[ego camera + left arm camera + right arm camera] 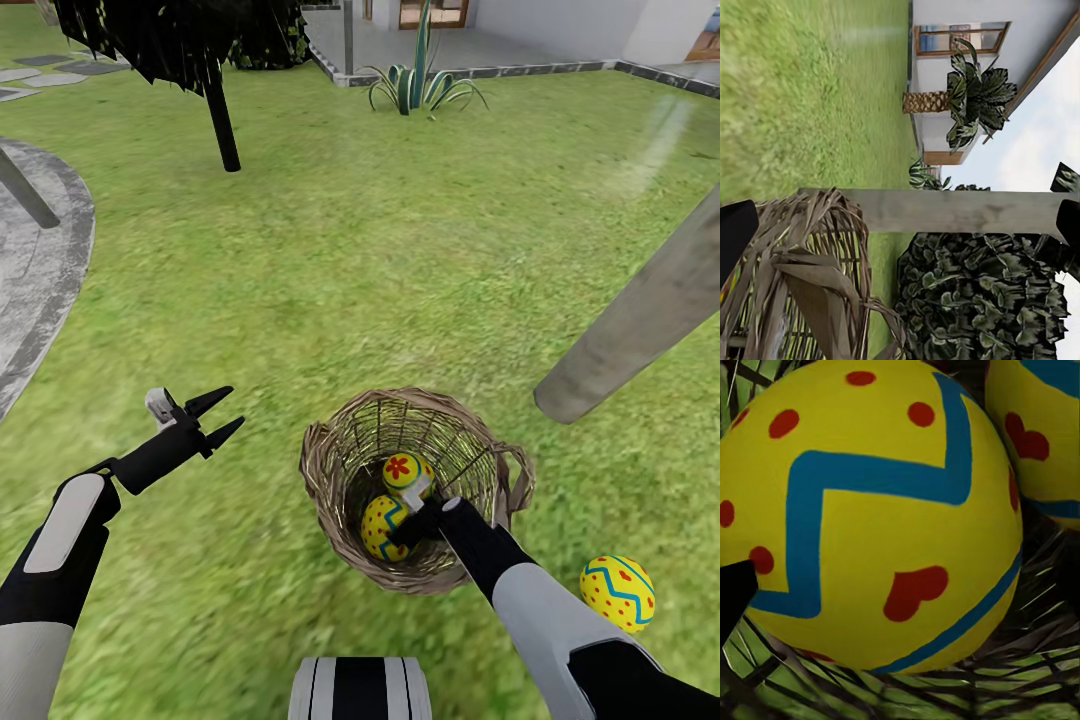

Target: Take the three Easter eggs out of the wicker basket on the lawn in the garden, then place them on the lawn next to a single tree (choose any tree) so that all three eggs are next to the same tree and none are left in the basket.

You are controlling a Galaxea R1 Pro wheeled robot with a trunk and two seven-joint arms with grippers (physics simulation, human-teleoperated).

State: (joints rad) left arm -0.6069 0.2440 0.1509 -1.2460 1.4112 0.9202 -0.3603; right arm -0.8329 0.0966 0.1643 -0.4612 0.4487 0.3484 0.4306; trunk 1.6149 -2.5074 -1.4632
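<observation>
The wicker basket (330, 470) stands on the lawn (400, 250) just in front of me. Two Easter eggs lie inside it, one with a red flower mark (404, 468) and one lower (380, 525). A third egg (617, 592) rests on the grass to the right, below the pale trunk of the tree (640, 315). My right gripper (403, 530) reaches down into the basket, open, its fingers either side of the lower egg (870, 510) with the other egg (1042, 427) beside it. My left gripper (218, 416) hovers open and empty over the grass left of the basket (802, 277).
A near-black tree (222, 110) stands far left, with grey paving (40, 260) beyond my left arm. A spiky plant (420, 85) grows by the house edge. Open grass lies ahead. The left wrist view looks past the pale trunk (960, 211) to dark foliage (982, 300).
</observation>
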